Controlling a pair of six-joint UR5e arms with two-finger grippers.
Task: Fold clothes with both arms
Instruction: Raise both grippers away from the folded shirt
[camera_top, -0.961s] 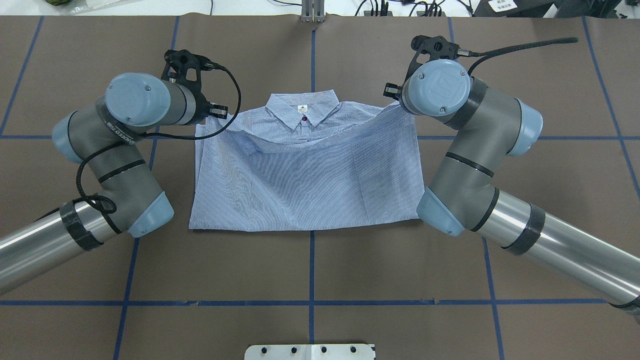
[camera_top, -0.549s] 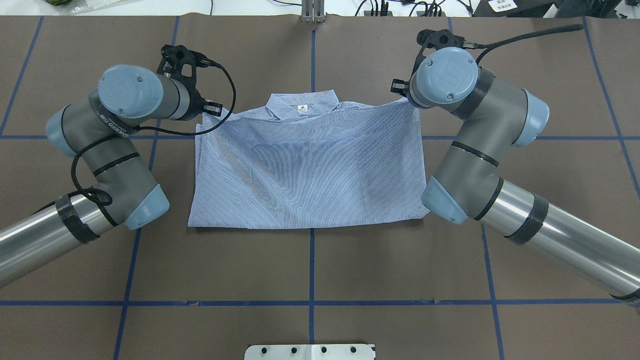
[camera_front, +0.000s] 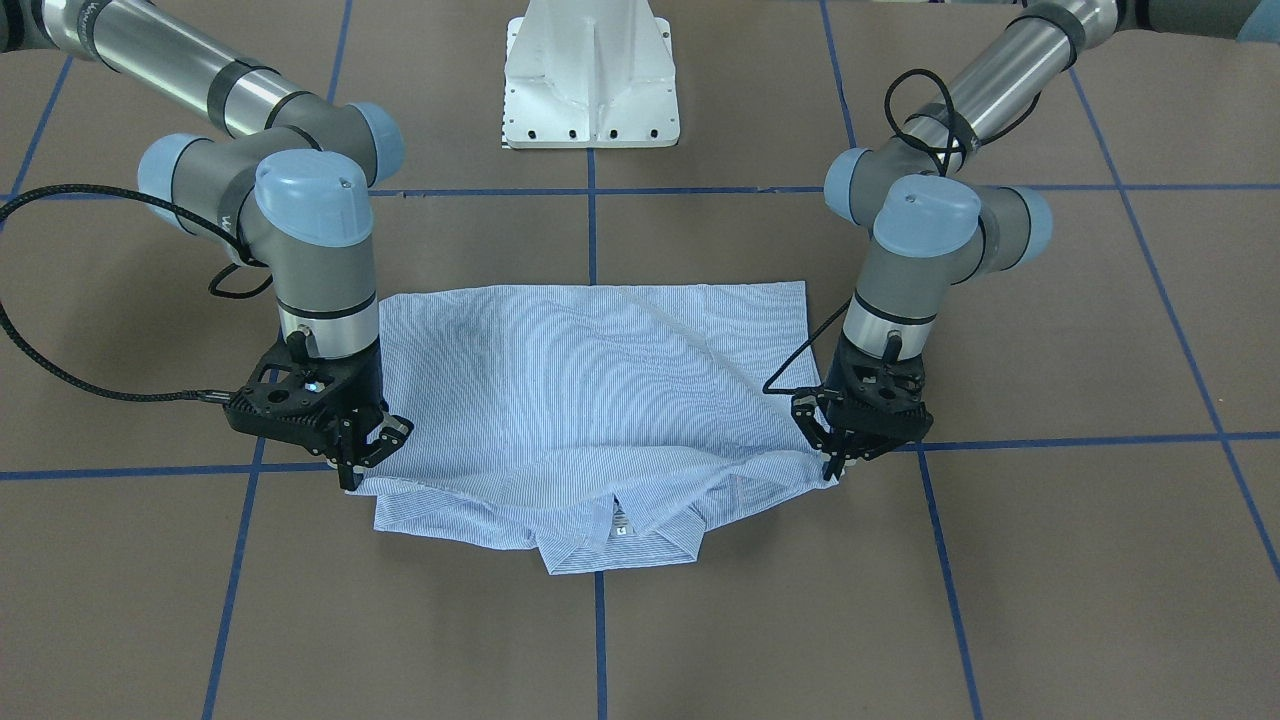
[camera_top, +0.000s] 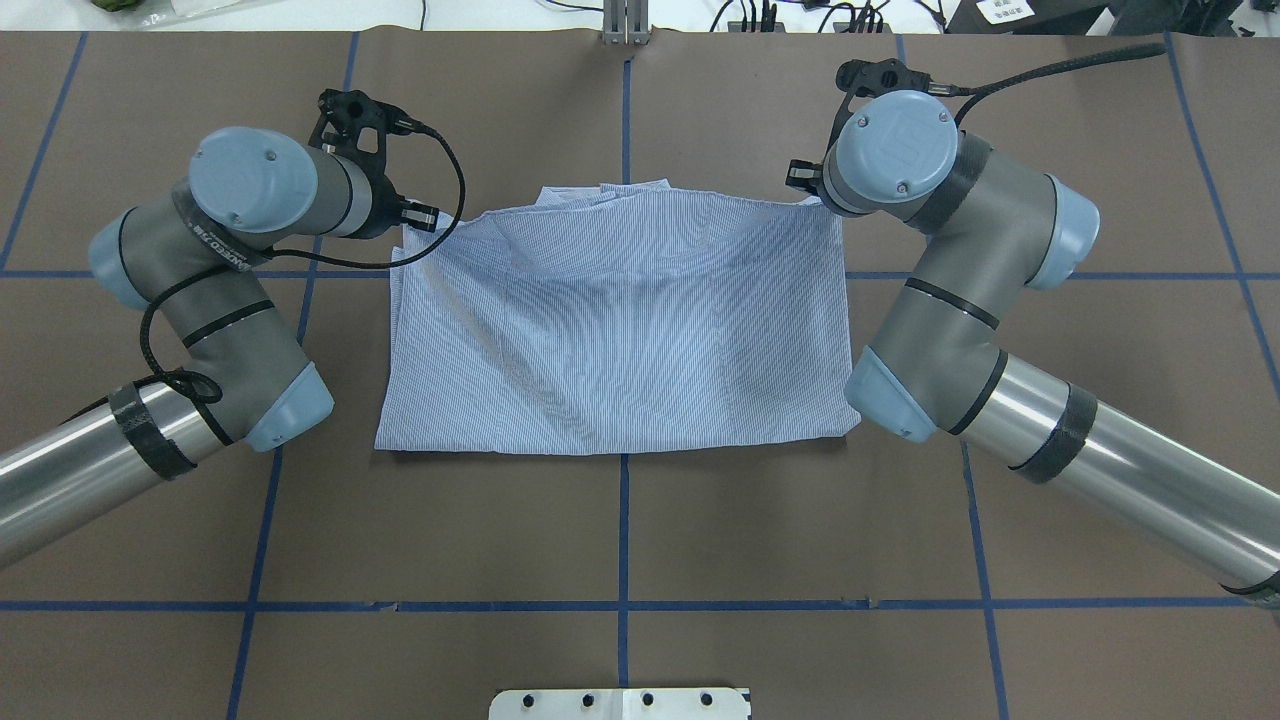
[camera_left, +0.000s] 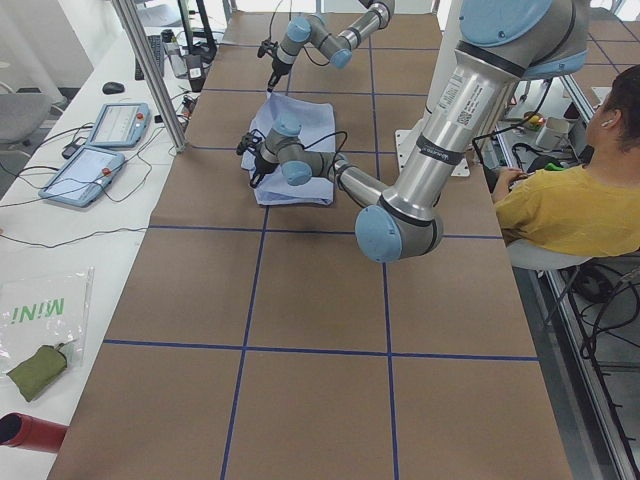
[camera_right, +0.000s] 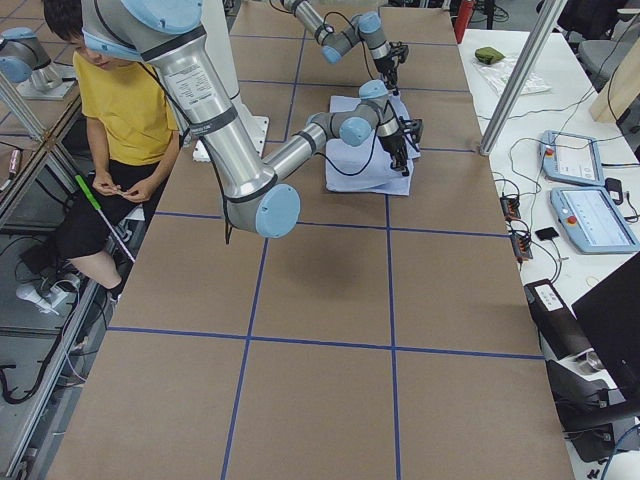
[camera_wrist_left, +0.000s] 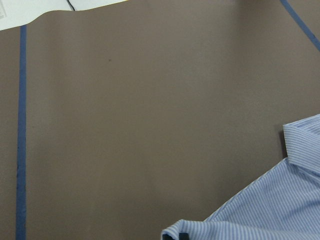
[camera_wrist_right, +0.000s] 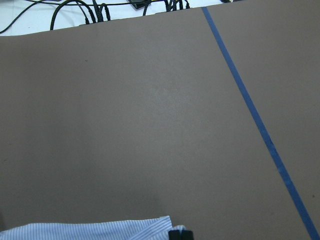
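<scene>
Since the fold apparently closes over the collar (camera_front: 620, 540), left end effector (camera_front: 835, 460) and right end effector (camera_front: 362, 460) each pinch a shirt (camera_front: 590, 380) corner, overhead 10 and 2 o'clock; shirt lies doubled at worktop (camera_front: 1000, 560) centre.

The left arm (camera_top: 225, 300) is bent at the elbow beside the left edge of the shirt (camera_top: 620, 330). Its wrist slants down at the shirt's collar-end left corner. The left gripper (camera_front: 832, 466) is low, with its jaws pinched together on the edge of the top fabric layer at that corner.

The right arm (camera_top: 950, 280) mirrors this pose beside the shirt's right edge, wrist tilted. The right gripper (camera_front: 360, 465) is low at the collar-end right corner, with its jaws clamped on the same fabric edge. The two grippers are level with each other, one at each end of the shirt's width.
</scene>
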